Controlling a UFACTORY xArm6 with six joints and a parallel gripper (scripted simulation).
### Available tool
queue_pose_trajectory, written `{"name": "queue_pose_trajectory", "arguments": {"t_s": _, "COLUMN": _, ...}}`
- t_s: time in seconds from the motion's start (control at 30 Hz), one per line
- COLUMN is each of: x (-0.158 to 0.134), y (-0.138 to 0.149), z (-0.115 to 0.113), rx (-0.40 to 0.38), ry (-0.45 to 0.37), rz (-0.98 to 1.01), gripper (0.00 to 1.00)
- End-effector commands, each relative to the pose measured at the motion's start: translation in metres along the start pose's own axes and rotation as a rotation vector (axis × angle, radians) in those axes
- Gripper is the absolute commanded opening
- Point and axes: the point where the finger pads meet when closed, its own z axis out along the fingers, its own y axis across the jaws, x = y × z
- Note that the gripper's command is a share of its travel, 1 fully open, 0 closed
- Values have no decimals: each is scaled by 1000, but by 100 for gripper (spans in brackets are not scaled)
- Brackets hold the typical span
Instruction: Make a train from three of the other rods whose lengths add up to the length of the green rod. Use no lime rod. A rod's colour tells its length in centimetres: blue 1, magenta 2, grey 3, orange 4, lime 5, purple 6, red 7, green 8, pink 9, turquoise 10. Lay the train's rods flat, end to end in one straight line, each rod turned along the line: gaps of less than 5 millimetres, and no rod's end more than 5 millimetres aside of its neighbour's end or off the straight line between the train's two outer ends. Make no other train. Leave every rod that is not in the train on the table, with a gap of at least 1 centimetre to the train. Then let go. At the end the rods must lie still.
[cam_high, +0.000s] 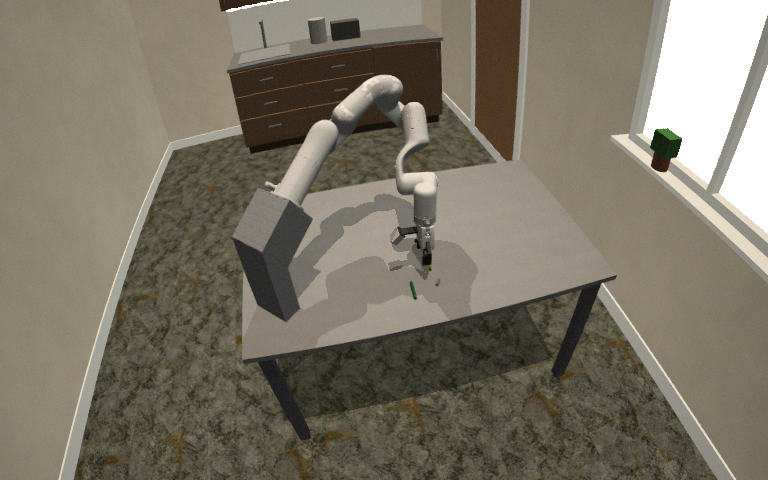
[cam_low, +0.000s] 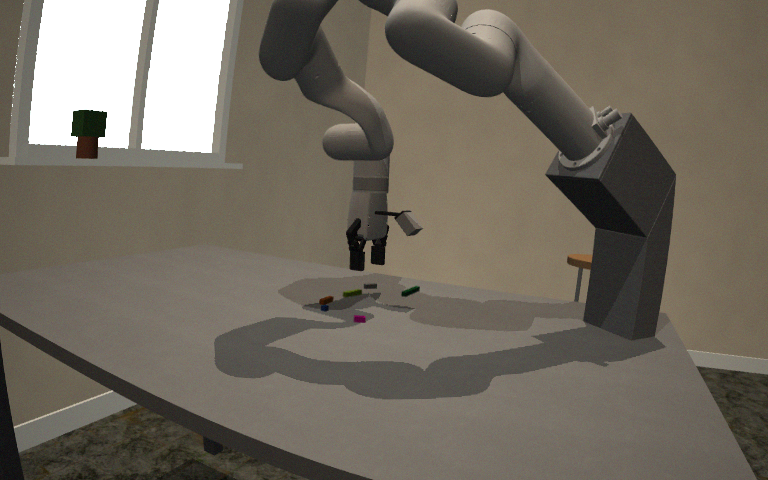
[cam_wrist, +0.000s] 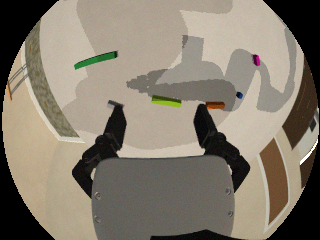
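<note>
My gripper (cam_low: 367, 260) is open and empty and hangs a little above the table, over the cluster of rods. In the wrist view the gripper (cam_wrist: 160, 110) has the lime rod (cam_wrist: 166, 102) lying on the table between its fingertips. The grey rod (cam_wrist: 112, 103) shows at the left fingertip, partly hidden. The orange rod (cam_wrist: 215, 106) lies by the right fingertip, with the small blue rod (cam_wrist: 239, 95) just beyond it. The magenta rod (cam_wrist: 256, 59) lies apart, farther out. The green rod (cam_wrist: 96, 60) lies apart to the left. All rods lie flat: orange (cam_low: 325, 300), blue (cam_low: 324, 307), lime (cam_low: 352, 293), grey (cam_low: 370, 285), green (cam_low: 410, 290), magenta (cam_low: 359, 318).
The arm's grey base block (cam_high: 270, 254) stands at the table's left side. The table's front edge (cam_high: 430, 328) is a short way from the green rod (cam_high: 413, 289). A wooden stool (cam_low: 579, 261) stands behind the table.
</note>
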Motion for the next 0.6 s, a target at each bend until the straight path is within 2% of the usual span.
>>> {"name": "queue_pose_trajectory", "arguments": {"t_s": 0.0, "x": -3, "y": 17, "z": -1, "rx": 8, "ry": -11, "rz": -167, "gripper": 100}}
{"name": "queue_pose_trajectory", "arguments": {"t_s": 0.47, "x": -7, "y": 64, "z": -3, "rx": 11, "ry": -10, "rz": -598, "gripper": 100}}
{"name": "queue_pose_trajectory", "arguments": {"t_s": 0.53, "x": -7, "y": 64, "z": -3, "rx": 11, "ry": -10, "rz": -598, "gripper": 100}}
{"name": "queue_pose_trajectory", "arguments": {"t_s": 0.57, "x": -8, "y": 74, "z": -4, "rx": 11, "ry": -11, "rz": -693, "gripper": 100}}
